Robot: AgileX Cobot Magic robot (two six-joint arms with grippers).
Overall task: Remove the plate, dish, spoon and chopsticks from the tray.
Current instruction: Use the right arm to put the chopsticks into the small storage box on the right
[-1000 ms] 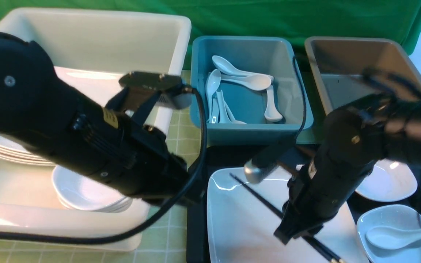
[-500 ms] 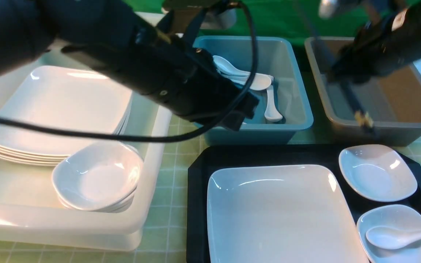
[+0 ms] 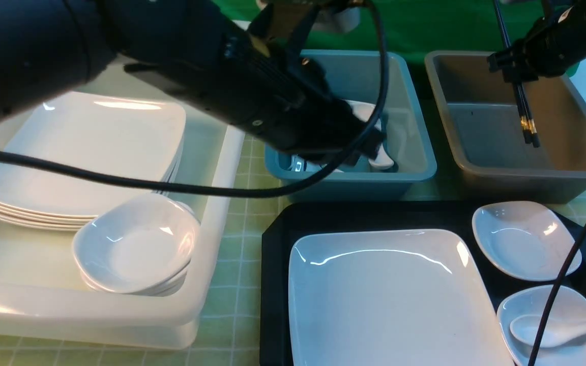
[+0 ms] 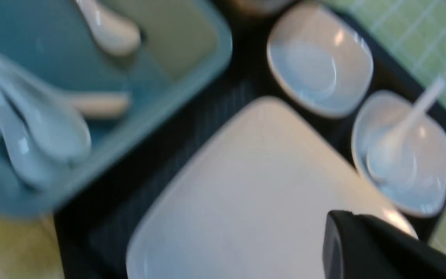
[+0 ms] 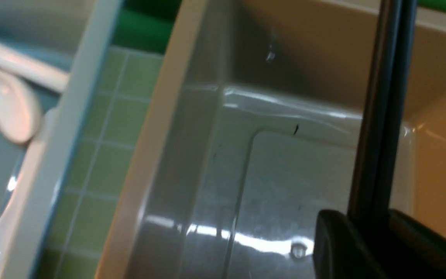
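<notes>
Two slim black chopsticks (image 3: 523,111) overhang a glossy, perhaps plastic bin (image 3: 501,185).

The glossy white squarish plate (image 3: 384,300) and white soup spoon (image 3: 522,328) show pale against the black plastic tray (image 3: 275,239). The thin black chopsticks (image 3: 526,117) have gold tips. There is a teal plastic bin (image 3: 354,188) and a grey-brown plastic bin (image 3: 527,188). The bench (image 3: 242,244) shows a pale green grid.
</notes>
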